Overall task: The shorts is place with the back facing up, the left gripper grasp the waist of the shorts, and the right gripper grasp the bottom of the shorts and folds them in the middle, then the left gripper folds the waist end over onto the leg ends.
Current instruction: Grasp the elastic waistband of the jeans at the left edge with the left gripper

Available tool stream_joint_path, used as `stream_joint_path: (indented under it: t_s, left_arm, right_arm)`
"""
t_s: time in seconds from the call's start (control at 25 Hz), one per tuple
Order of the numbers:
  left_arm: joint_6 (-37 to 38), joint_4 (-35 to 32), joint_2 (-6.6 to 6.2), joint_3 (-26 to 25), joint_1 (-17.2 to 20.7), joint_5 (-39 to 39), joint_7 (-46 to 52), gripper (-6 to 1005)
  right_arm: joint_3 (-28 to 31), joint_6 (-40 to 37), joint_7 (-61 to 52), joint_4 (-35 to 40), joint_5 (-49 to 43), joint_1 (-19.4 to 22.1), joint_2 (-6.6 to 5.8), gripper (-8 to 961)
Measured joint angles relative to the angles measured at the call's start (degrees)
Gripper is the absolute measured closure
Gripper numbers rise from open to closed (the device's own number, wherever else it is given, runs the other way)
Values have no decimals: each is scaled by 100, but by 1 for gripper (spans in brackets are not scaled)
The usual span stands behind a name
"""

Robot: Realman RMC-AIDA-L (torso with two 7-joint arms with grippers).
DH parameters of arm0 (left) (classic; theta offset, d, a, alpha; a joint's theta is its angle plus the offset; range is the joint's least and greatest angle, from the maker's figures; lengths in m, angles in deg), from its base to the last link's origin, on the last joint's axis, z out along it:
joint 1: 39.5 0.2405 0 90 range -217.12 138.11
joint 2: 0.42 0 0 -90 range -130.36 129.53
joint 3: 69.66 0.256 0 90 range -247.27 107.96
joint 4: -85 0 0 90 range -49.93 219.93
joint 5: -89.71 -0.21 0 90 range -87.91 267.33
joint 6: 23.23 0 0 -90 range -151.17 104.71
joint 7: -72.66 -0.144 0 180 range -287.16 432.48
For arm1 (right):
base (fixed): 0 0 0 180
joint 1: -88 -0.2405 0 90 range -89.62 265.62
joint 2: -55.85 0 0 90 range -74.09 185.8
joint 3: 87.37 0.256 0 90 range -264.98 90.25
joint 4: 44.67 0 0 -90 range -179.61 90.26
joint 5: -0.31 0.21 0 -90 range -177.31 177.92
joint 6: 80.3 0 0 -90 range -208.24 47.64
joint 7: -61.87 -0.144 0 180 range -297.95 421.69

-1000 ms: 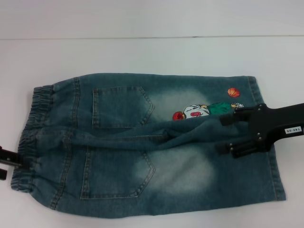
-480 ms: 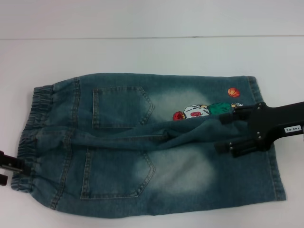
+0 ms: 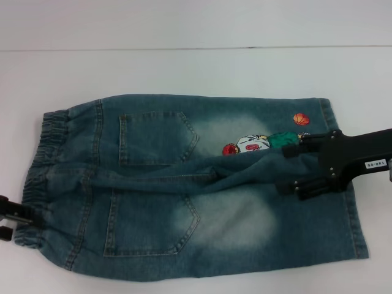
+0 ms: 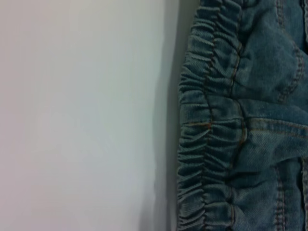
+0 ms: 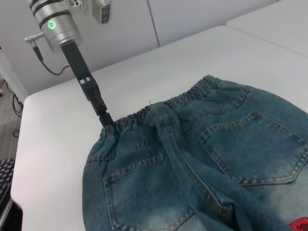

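The blue denim shorts (image 3: 184, 184) lie flat on the white table (image 3: 184, 67), back pockets up. Their elastic waist (image 3: 43, 153) is to the left and the leg ends (image 3: 349, 208) to the right. My left gripper (image 3: 8, 222) sits at the waist's near corner, touching its edge, fingers apart. The right wrist view shows the left gripper (image 5: 107, 121) meeting the waistband (image 5: 159, 108). My right gripper (image 3: 293, 170) hovers open over the leg ends, a raised ridge of denim running between its fingers. A cartoon patch (image 3: 254, 144) lies just beside it.
A seam in the table (image 3: 196, 48) runs across the back. In the right wrist view the table's edge (image 5: 21, 144) drops off behind the left arm, with a keyboard (image 5: 5, 178) lower down.
My left gripper has slid a little toward the table's near edge along the waist. The right gripper and the shorts have barely moved.
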Motion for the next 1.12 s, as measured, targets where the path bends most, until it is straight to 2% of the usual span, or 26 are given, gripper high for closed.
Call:
stream_joint_path:
  t_s: [1.12]
  left_arm:
    - [125, 103, 19, 8, -124, 79, 6, 296]
  right_arm:
    - [-13, 70, 0, 1, 0, 10, -18, 11]
